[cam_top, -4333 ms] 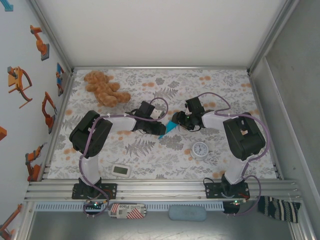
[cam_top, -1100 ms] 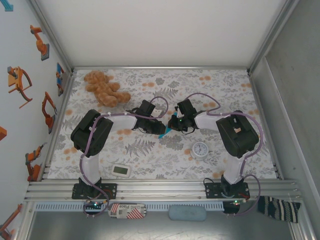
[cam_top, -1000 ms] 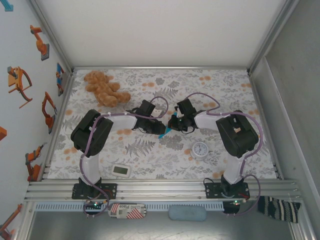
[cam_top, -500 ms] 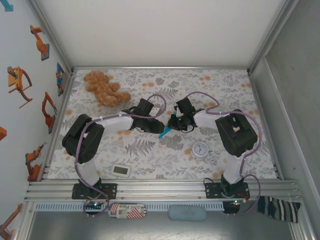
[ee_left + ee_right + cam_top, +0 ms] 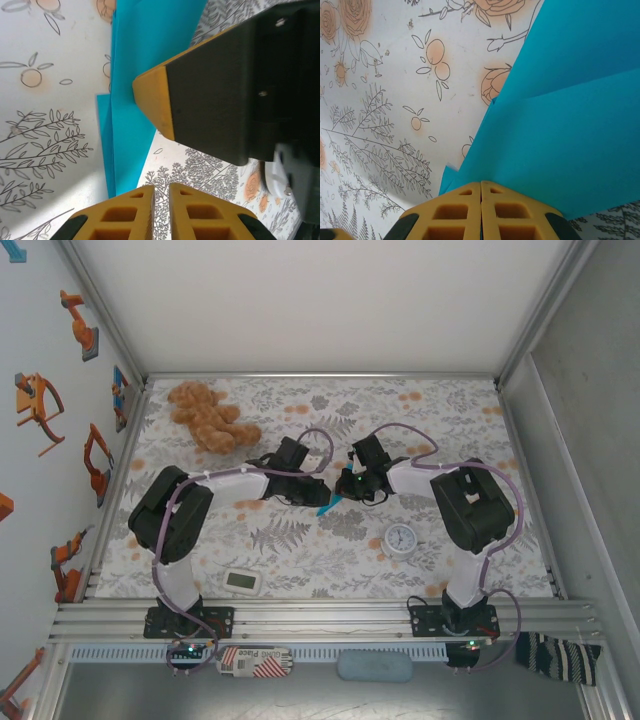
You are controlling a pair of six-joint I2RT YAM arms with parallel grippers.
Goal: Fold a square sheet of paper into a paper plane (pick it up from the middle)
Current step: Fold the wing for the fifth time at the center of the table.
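Note:
The turquoise-blue paper point(image 5: 328, 506) is folded and creased, a narrow sliver between the two grippers at the table's middle. My right gripper point(image 5: 345, 487) is shut on its edge. In the right wrist view the layered paper point(image 5: 570, 125) fans out from the closed fingertips of the right gripper point(image 5: 481, 184). My left gripper point(image 5: 312, 492) sits just left of the paper. In the left wrist view the left gripper point(image 5: 161, 187) has its fingers a thin gap apart over bare cloth, the paper point(image 5: 135, 60) lies beside them, and the right gripper's pad point(image 5: 155, 102) presses on it.
A brown teddy bear point(image 5: 208, 417) lies at the back left. The small round white clock point(image 5: 401, 538) sits near the right arm. A white rectangular gadget point(image 5: 244, 581) lies at the front left. A flowered cloth point(image 5: 300, 550) covers the table.
The right gripper has shifted left, carrying the paper toward the left gripper, so less paper shows from above. The left arm's elbow swung out to the left.

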